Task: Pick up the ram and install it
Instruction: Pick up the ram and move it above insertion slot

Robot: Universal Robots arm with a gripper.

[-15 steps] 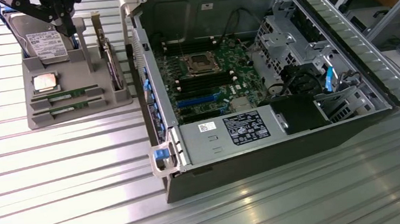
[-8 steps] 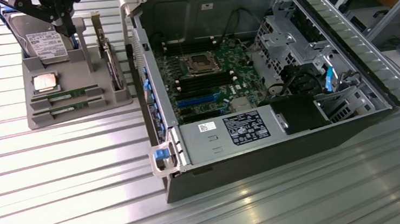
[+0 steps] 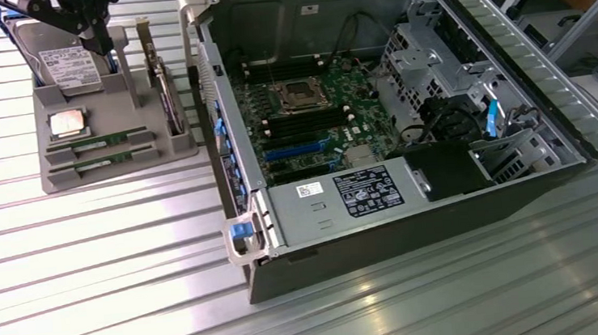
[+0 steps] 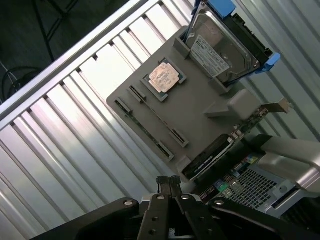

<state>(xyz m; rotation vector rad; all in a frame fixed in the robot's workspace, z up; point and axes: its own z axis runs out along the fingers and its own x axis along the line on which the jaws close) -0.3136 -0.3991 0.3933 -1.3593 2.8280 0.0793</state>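
Two ram sticks (image 3: 98, 142) stand on edge in the slots of a grey holder (image 3: 110, 111) at the exterior view's left; in the wrist view they show as thin lines (image 4: 145, 129) across the holder (image 4: 200, 107). My gripper (image 3: 102, 40) hangs above the holder's far end, near the hard drive (image 3: 68, 62). In the wrist view its fingers (image 4: 167, 184) are pressed together, shut on nothing, apart from the ram. The open computer case (image 3: 518, 189) lies to the exterior view's right, its motherboard memory slots (image 3: 301, 124) exposed.
The holder also carries a silver processor chip (image 3: 68, 123), the hard drive (image 4: 222, 50) and an upright expansion card (image 3: 166, 94). Inside the case sit a power supply (image 3: 334, 201) and drive cages (image 3: 431, 58). All rests on a ribbed metal table (image 3: 101, 258).
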